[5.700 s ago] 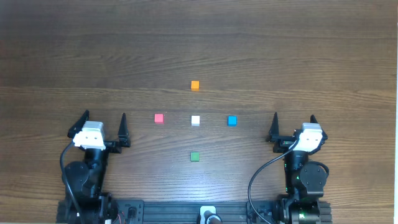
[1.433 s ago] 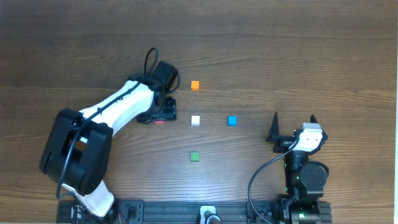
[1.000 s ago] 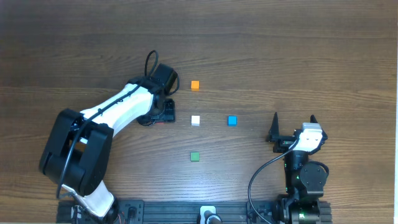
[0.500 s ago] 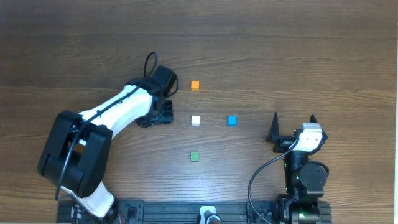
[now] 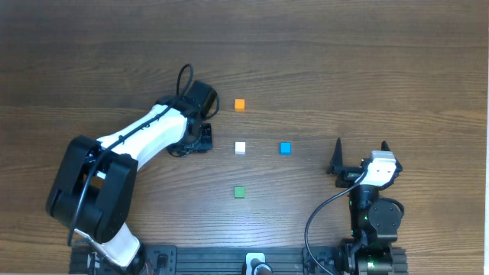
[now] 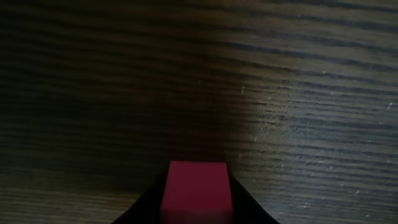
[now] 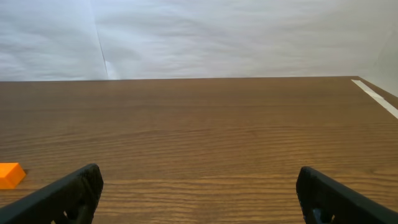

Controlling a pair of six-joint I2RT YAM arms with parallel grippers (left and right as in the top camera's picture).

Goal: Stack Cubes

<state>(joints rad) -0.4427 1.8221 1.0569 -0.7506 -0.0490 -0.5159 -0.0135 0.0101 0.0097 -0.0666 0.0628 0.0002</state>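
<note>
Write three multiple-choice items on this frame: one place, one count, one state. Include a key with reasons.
1. In the top view, where does the small green cube lie from the small white cube?
A) above it
B) right of it
C) below it

2. How many cubes lie free on the brown wooden table?
A) three
B) four
C) five

3. The left hand is:
A) shut on the small pink cube
B) open and empty
C) shut and empty

Key:
1 C: green sits straight below white.
2 B: green, white, the small orange cube and the small blue cube.
3 A: the left wrist view shows the pink cube pinched in the hand.
</note>
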